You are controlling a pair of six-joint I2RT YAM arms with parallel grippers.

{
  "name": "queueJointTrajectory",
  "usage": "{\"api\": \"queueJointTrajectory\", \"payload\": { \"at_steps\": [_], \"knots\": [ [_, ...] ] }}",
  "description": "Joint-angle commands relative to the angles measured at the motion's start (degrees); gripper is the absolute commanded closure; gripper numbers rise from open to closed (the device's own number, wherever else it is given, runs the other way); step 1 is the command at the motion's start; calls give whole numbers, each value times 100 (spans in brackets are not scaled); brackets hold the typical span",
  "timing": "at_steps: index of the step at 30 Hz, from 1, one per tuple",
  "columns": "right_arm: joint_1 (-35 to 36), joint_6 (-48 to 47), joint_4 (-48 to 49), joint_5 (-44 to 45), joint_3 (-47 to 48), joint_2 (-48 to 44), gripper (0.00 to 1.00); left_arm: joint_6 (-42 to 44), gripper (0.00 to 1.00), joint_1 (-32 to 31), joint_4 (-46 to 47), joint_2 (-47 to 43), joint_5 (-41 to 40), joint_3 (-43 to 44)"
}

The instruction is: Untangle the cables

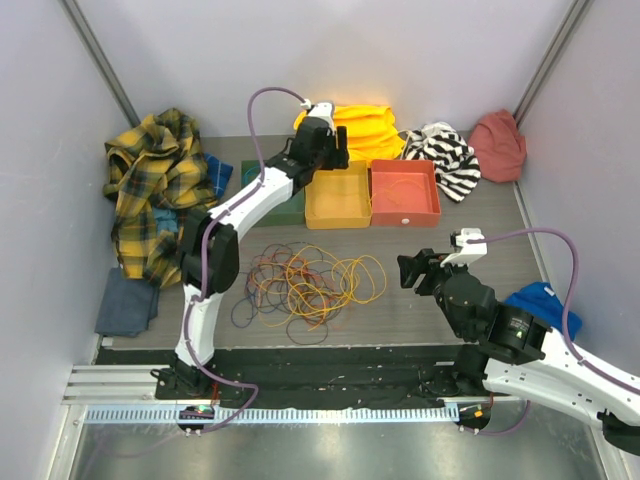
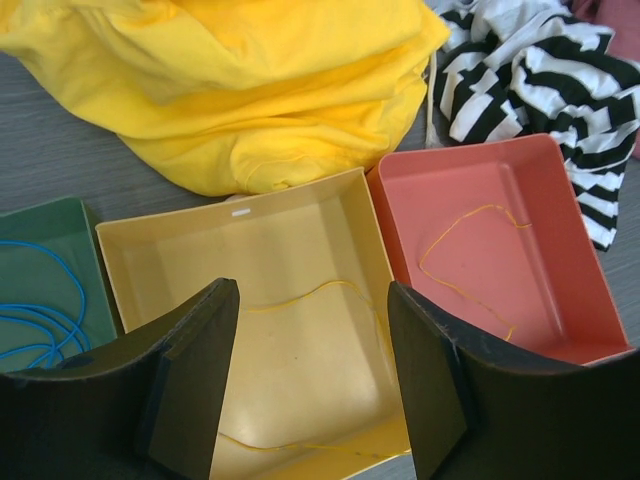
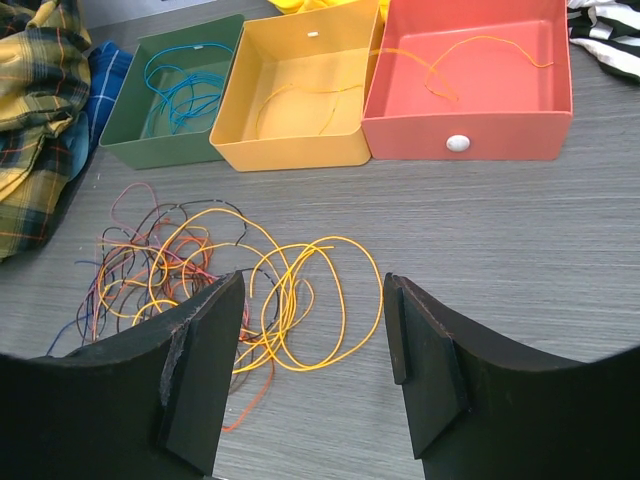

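The cables [image 1: 305, 282] lie in a tangled bunch of yellow-orange, red, purple and dark loops on the table; they also show in the right wrist view [image 3: 200, 270]. My left gripper [image 1: 335, 150] is open and empty above the yellow tray [image 2: 250, 240], which holds a thin yellow cable [image 2: 310, 293]. The red tray [image 2: 540, 200] holds an orange cable [image 2: 450, 240]. The green tray [image 2: 40, 225] holds a blue cable [image 2: 40, 320]. My right gripper [image 1: 412, 272] is open and empty, just right of the bunch and above the table.
A plaid shirt [image 1: 155, 190] lies at the back left, with a grey-blue cloth [image 1: 125, 300] in front of it. A yellow cloth [image 1: 365, 125], a striped cloth [image 1: 445, 155] and a red cloth [image 1: 498, 143] lie behind the trays. A blue cloth [image 1: 540, 300] lies at the right.
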Motion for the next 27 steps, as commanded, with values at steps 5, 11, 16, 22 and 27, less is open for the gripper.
{"api": "queueJointTrajectory", "payload": {
  "at_steps": [5,11,16,22,27],
  "knots": [
    [0,204,95,271,109,-49,34,28,17,-90,222,-227,603,279],
    [8,274,16,288,144,21,34,696,0,-521,-279,91,1131,651],
    [0,274,25,297,135,83,34,1644,0,-741,-270,-59,1298,141],
    [0,309,77,280,109,144,34,2595,3,-1013,-621,213,1114,262],
    [0,257,60,253,170,145,34,2726,8,-1005,-1052,774,912,860]
  ]
}}
